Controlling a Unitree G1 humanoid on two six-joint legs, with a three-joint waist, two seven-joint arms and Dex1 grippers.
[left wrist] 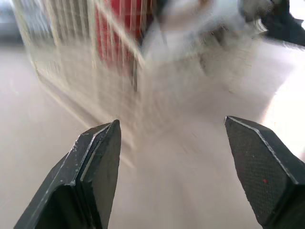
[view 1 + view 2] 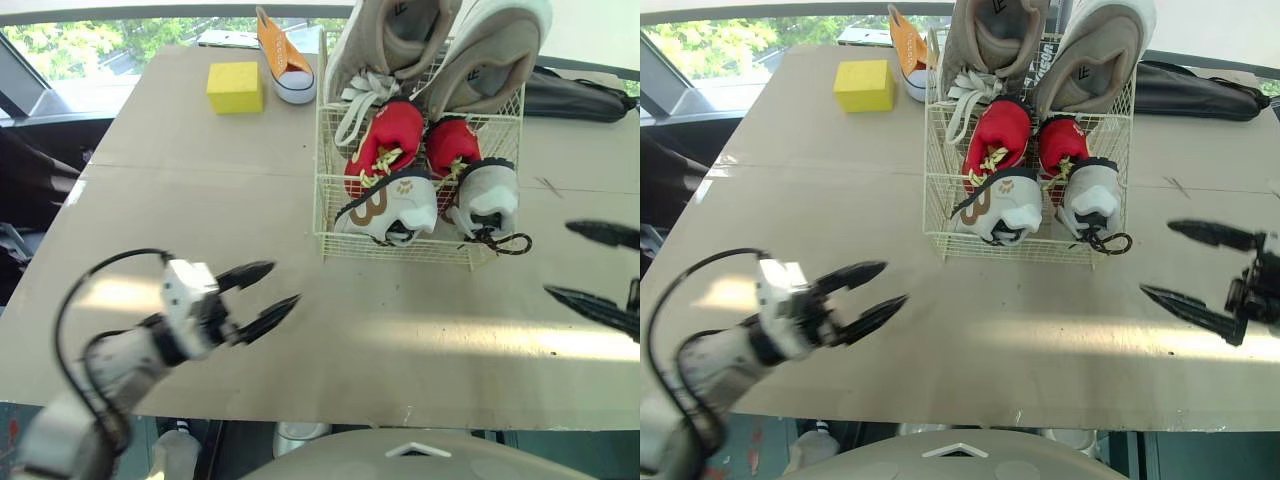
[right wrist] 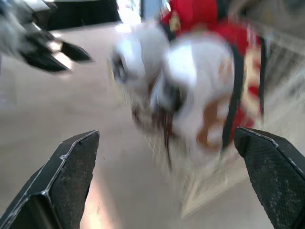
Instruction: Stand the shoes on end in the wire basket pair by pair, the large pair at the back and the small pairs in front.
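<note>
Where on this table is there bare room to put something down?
Bare: the table strip in front of the wire basket, between the open jaws, and the left side in front of the yellow block. Crowded: the basket, packed with shoes, and the back edge by the orange shoe.

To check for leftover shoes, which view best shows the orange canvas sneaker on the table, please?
The left eye view: the orange canvas sneaker shows whole, left of the cream wire basket. In the right eye view the basket's corner covers part of it. Wrist views face the basket.
</note>
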